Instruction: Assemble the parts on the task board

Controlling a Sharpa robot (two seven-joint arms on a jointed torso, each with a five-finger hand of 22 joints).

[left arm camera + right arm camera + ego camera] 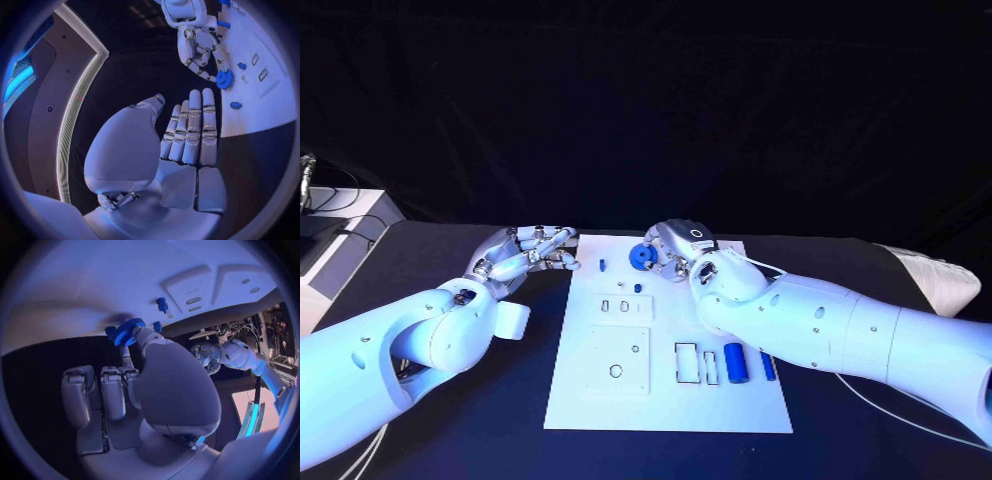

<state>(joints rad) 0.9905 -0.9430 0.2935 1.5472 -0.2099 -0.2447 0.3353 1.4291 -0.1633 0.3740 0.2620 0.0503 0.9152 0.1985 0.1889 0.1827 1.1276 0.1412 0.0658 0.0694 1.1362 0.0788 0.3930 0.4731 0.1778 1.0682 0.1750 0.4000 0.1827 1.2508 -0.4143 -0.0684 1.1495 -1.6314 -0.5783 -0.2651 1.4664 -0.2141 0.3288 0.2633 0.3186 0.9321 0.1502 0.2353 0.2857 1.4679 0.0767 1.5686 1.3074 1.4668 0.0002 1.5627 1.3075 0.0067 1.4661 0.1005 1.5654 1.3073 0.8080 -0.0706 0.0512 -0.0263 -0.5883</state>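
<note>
The white task board (675,405) lies mid-table. At its far end my right hand (684,249) pinches a blue gear (643,257) between thumb and a finger, down at the board's surface; the right wrist view shows the gear (128,331) at those fingertips, the other fingers curled. My left hand (528,255) hovers just off the board's left edge, holding nothing; in the left wrist view its fingers (190,127) lie straight and side by side. A small blue peg (602,265) stands near the gear. Two blue cylinders (734,362) (769,366) lie at the board's near right.
Raised white plates with slots (616,360) and two rectangular frames (687,362) occupy the board's middle. A white padded object (937,275) sits at the table's right edge, and grey equipment (336,235) stands beyond its left corner.
</note>
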